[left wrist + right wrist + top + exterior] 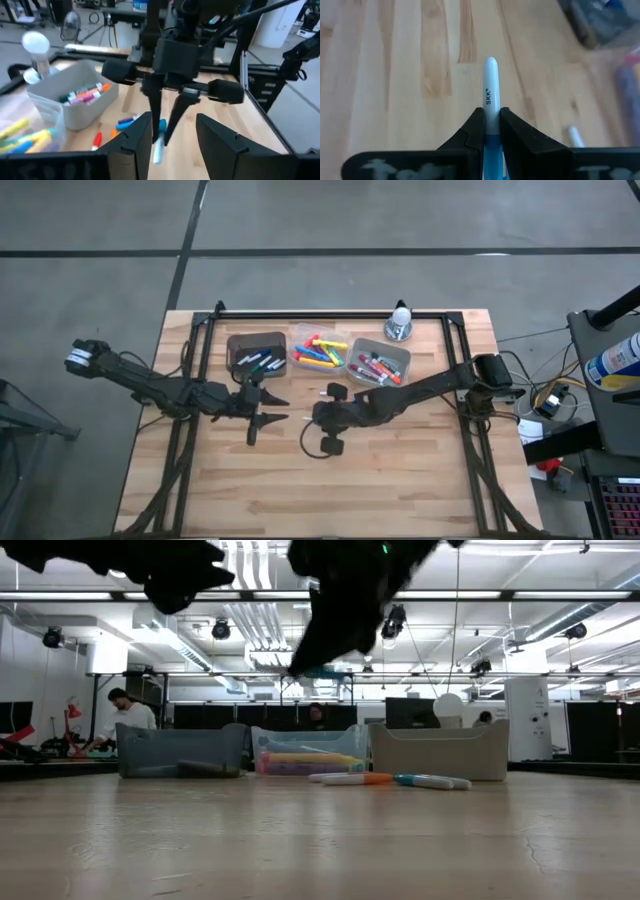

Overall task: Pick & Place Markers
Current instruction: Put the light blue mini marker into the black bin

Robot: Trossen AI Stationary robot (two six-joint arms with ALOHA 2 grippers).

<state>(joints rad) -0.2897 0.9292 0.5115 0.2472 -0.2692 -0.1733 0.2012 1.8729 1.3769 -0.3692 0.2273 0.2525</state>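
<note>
right fingers (490, 131) pinch a white marker (490, 92) with a blue cap, held above the bare tabletop (400, 470) near its middle. left fingers (270, 408) hover spread and hold nothing, just left of the right ones. three bins stand in a row at the far side: a dark bin (256, 349), a clear bin (319, 351) of neon markers (316, 352), a grey bin (380, 363) of more. a few loose markers (390, 779) lie before the bins.
</note>
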